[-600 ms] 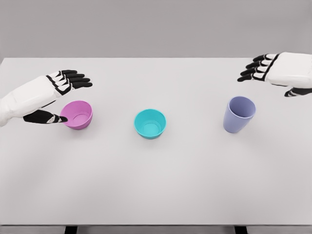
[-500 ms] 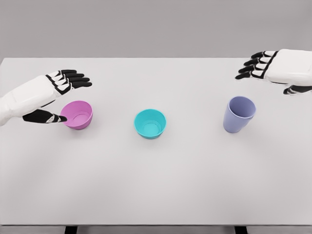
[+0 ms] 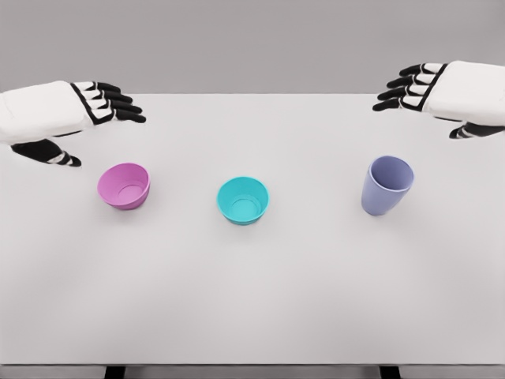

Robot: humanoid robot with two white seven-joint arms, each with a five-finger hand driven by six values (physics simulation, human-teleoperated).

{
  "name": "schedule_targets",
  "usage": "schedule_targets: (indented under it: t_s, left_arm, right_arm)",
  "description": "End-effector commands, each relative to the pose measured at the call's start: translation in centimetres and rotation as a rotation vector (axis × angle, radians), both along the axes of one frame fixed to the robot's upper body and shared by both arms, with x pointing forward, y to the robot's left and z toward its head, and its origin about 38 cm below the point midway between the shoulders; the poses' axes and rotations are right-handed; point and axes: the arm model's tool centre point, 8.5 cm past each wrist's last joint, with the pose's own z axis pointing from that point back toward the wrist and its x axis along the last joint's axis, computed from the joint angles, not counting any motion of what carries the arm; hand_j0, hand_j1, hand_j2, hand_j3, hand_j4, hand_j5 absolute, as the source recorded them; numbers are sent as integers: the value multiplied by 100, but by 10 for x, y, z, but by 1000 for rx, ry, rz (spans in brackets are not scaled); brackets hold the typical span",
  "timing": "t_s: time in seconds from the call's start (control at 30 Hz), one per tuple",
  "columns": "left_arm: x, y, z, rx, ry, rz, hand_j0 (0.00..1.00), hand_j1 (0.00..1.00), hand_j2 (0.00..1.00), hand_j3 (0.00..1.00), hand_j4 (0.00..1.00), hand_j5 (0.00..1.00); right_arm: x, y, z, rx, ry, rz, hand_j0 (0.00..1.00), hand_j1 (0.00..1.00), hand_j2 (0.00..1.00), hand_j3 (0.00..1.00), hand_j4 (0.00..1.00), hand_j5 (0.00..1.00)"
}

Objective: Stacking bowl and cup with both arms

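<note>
A pink bowl [image 3: 125, 185] sits on the left of the white table [image 3: 252, 300]. A teal bowl [image 3: 243, 199] stands in the middle, and a lavender cup [image 3: 387, 185] stands upright on the right. My left hand [image 3: 88, 126] hovers above and behind the pink bowl, fingers spread, holding nothing. My right hand [image 3: 430, 106] hangs above and behind the cup, to its right, also open and apart from it.
The table's front edge [image 3: 252, 365] runs along the bottom of the view, with two dark legs showing under it. A grey wall lies behind the table's far edge.
My left hand has risen up and back, away from the pink bowl's rim. The right hand has lifted slightly higher. The bowls and the cup have not moved.
</note>
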Motion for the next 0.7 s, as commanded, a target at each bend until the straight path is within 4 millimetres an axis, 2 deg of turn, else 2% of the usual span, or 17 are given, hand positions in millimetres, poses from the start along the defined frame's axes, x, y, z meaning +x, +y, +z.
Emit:
schedule_targets:
  t_s: [0.0,0.13,0.23,0.33,0.53,0.67]
  left_arm:
    - [-1,-12,-49,41,180,-42,100,100,100,100,100,100]
    - [11,-26,-46,48,263,-90,100,100,100,100,100,100]
    - [29,-25,-44,33,351,-75,100,100,100,100,100,100]
    - [30,-33,-45,51,398,-98,100,100,100,100,100,100]
    - [31,-50,-48,95,371,-140,100,100,100,100,100,100]
    - [35,-52,-50,112,369,-107,100,100,100,100,100,100]
  right_arm:
    - [0,1,2,10,-4,0,100,100,100,100,100,100]
    - [0,1,2,10,-4,-1,100,100,100,100,100,100]
    - [1,1,1,13,-4,2,100,100,100,100,100,100]
    - [1,1,3,13,-7,2,100,100,100,100,100,100]
    - [1,1,3,13,-8,1,100,100,100,100,100,100]
    - [1,0,6,18,-16,-2,100,100,100,100,100,100]
